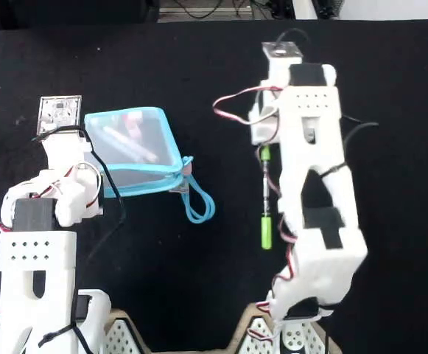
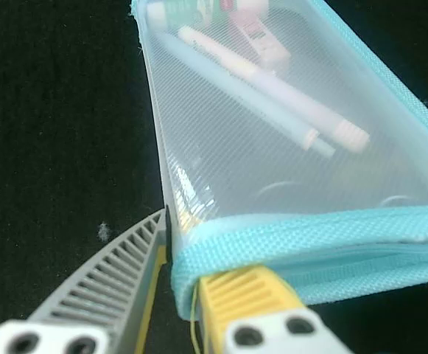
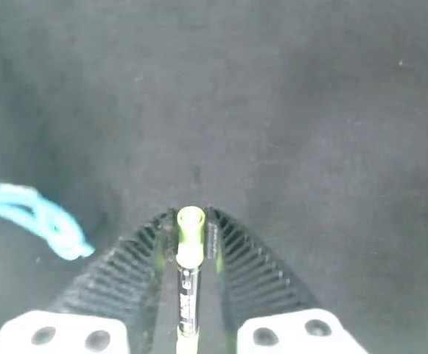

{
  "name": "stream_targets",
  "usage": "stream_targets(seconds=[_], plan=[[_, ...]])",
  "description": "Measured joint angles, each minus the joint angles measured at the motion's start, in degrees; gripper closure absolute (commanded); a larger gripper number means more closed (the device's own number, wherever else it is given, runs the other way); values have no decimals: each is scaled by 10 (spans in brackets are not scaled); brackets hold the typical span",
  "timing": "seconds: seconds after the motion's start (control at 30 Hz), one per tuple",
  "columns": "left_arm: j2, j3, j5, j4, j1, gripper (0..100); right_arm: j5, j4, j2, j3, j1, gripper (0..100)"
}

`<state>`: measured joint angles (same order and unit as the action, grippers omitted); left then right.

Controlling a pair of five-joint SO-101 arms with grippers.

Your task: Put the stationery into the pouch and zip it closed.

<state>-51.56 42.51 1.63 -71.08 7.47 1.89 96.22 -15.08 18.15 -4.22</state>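
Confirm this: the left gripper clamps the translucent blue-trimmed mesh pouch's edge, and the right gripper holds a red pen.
Wrong colour: the pen in the right gripper is green, as the right wrist view shows. The left gripper does clamp the pouch edge.

txt: none legible | pen point(image 3: 187, 276) print: prob. lettering, too blurry

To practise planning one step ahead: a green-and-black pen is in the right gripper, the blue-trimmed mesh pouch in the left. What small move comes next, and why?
Probably the right gripper should carry the green-and-black pen toward the translucent blue-trimmed mesh pouch, to its edge by the blue loop: the pen is clamped apart from the pouch, whose corner the left gripper pinches.
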Motion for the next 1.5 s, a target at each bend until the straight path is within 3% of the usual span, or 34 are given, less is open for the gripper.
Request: stream_targets(seconds=[0.53,1.03,1.4,1.5], plan=[[0,0,0,0,0,970,-35,-47,308,-84,-101,988],[0,0,0,0,0,970,-40,-265,659,-358,-217,987],[0,0,0,0,0,970,-41,-335,729,-381,-372,987],[0,0,0,0,0,970,-41,-365,729,-400,-385,987]])
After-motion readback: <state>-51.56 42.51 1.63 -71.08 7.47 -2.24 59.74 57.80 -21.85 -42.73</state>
